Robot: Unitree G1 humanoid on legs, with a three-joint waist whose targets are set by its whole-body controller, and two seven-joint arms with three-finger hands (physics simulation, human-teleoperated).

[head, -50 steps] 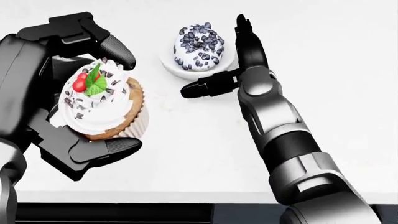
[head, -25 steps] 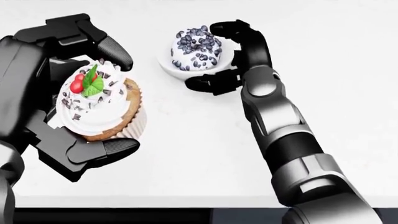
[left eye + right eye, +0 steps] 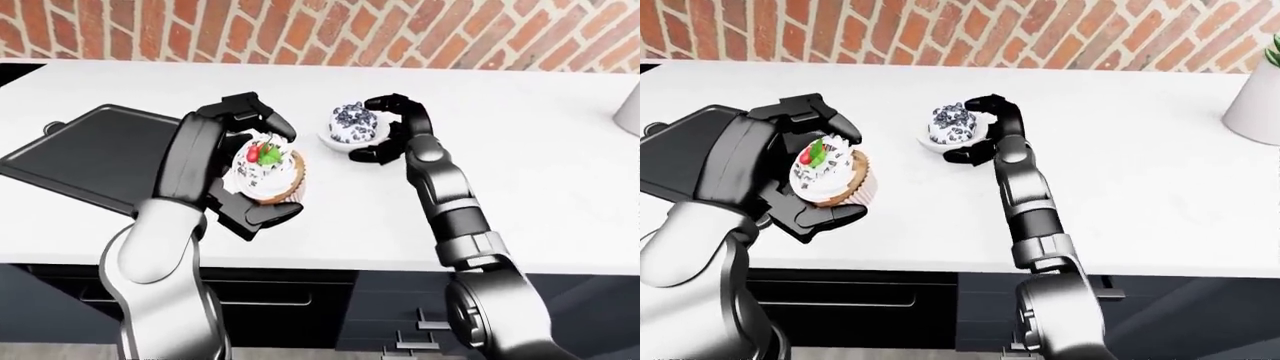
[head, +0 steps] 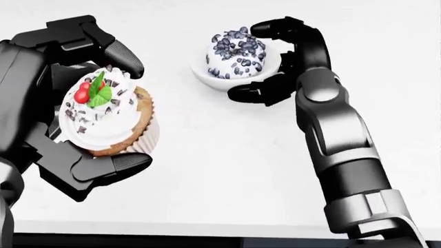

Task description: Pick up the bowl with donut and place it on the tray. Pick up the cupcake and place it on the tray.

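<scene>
Brick wall [image 3: 400, 30] and black tray [image 3: 90, 150] at left show only in the eye views. Left hand [image 4: 62, 108] grips the white-frosted, cherry-topped cupcake [image 4: 110, 119] mid-left; right hand [image 4: 286, 62] clasps the sprinkled donut's bowl [image 4: 231, 77], upper centre on the worktop [image 4: 221, 170].

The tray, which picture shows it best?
The left-eye view: the dark tray lies on the white counter at the view's left, partly behind the left hand holding the cupcake. The right-eye view shows only part of it behind that arm; the head view shows none.
</scene>
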